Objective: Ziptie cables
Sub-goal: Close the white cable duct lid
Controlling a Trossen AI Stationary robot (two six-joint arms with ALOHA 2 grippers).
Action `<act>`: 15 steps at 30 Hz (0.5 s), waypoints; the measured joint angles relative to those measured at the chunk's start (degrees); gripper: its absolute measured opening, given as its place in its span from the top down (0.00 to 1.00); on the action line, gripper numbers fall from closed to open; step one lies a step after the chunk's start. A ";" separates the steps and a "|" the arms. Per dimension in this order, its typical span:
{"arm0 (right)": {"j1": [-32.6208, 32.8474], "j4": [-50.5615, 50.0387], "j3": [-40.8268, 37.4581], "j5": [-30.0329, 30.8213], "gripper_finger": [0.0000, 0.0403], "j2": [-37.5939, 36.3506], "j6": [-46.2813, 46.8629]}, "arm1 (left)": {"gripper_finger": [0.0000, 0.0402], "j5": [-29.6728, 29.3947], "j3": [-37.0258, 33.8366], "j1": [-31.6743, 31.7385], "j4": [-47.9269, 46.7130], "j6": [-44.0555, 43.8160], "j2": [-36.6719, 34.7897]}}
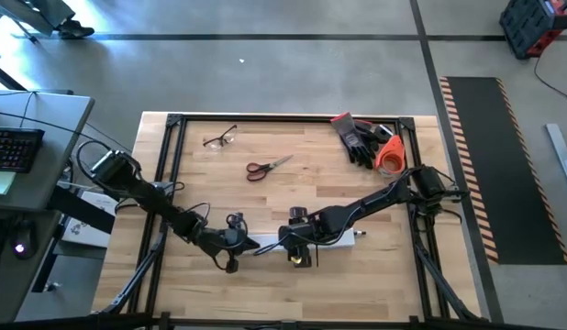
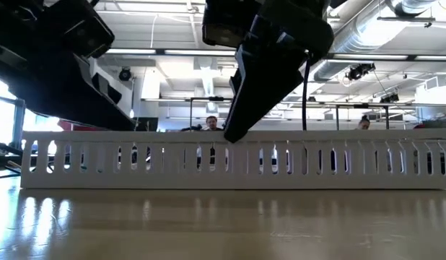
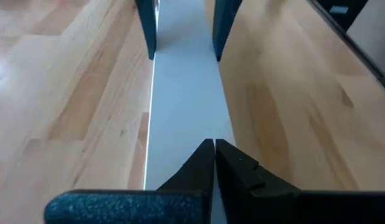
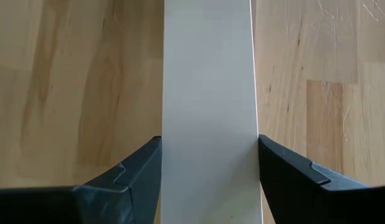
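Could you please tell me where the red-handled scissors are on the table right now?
In the high view, the scissors lie on the far half of the table, near its middle, between the safety glasses and the gloves, untouched by either arm.

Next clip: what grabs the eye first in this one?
Both arms meet near the table's middle over a white slotted duct: the right claw straddles its white cover strip, the shut left claw hovers above it. Farther back lie red-handled scissors, safety glasses and black gloves.
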 joint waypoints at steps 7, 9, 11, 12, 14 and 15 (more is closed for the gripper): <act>0.09 -0.79 -0.11 0.12 0.49 -0.04 -0.49 | 1.00 0.17 0.42 1.06 2.38 -4.45 6.08; 0.15 -0.81 -0.11 1.29 0.48 -0.04 -0.68 | 1.00 -0.06 0.44 0.84 2.40 -4.84 6.27; 0.23 -0.66 -0.11 2.06 0.42 0.04 -1.23 | 1.00 -0.53 0.44 0.37 2.46 -4.80 6.24; 0.31 -0.39 -0.16 2.21 0.39 0.14 -1.55 | 1.00 -0.59 0.39 0.09 2.71 -4.31 6.22; 0.21 0.09 -0.28 2.77 0.32 0.62 -2.50 | 1.00 -0.32 0.31 -0.18 3.31 -3.78 6.30; 0.17 -0.25 -0.30 3.00 0.30 0.59 -2.87 | 1.00 -0.17 0.31 -0.22 3.51 -3.59 6.32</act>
